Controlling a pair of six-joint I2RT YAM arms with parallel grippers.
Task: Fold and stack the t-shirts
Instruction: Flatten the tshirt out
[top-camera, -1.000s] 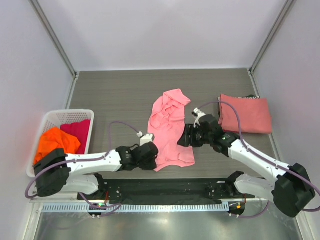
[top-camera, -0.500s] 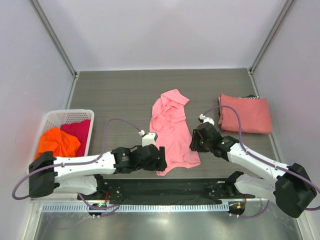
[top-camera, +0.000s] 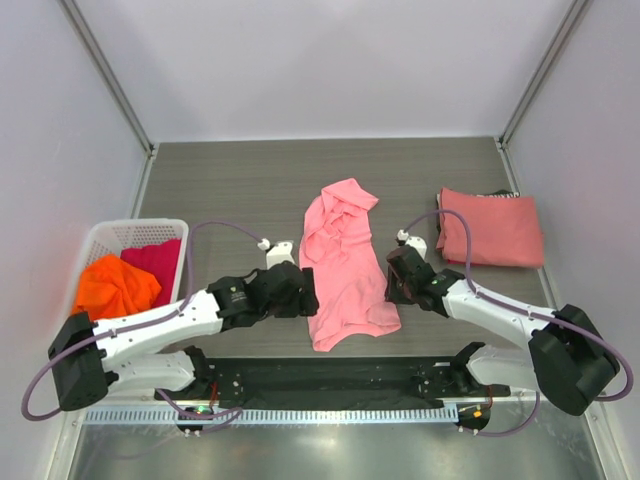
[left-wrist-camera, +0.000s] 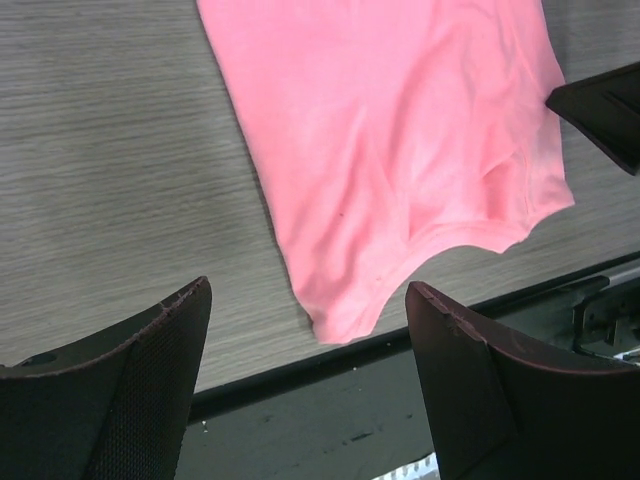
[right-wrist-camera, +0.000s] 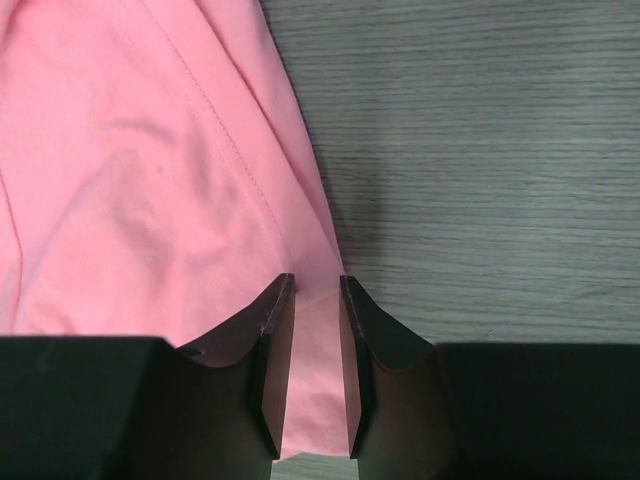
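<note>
Right wrist: t-shirt (right-wrist-camera: 130, 180) at right tool (right-wrist-camera: 315, 283), not yet held

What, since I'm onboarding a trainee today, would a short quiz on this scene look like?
1. True or false: the left gripper grips the light pink t-shirt.
2. The orange t-shirt lies: A on the table; B in the white lattice basket; C on a folded shirt.
3. Fill in: the folded salmon-red t-shirt lies on the pink one's ___ side.
Key: 1 false, it is open; 2 B; 3 right.
</note>
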